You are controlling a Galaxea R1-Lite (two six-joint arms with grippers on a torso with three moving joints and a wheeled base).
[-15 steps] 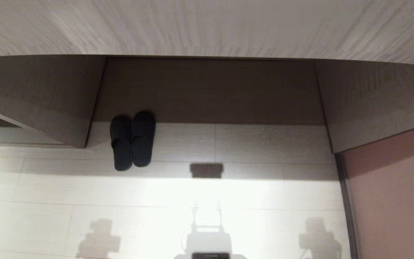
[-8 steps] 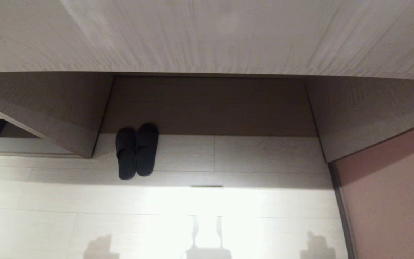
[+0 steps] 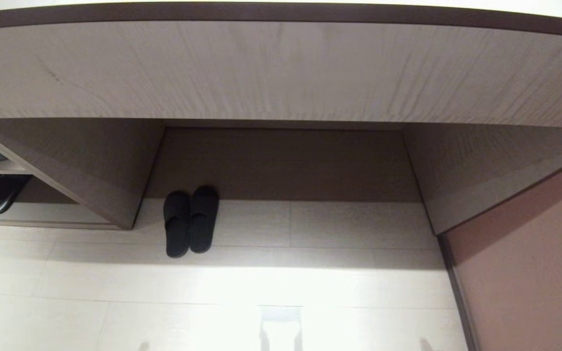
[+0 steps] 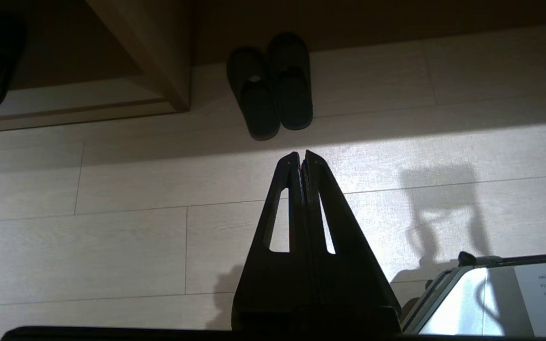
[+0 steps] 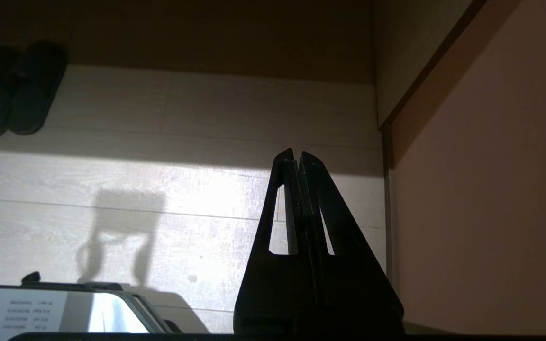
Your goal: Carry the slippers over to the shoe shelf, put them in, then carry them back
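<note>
Pair of plain black soft fabric slippers (image 3: 191, 220) side by side on pale plank floor (image 3: 310, 273) (inside desk recess). Left gripper (image 4: 301, 156) and right gripper (image 5: 297, 156): fully closed, empty.

We see bright glare on the floor (image 3: 242, 287) toward six o'clock. Under the desk (image 3: 281, 73), at twelve o'clock, it is dark shade. Edges bend a little. Everything looks sharp
</note>
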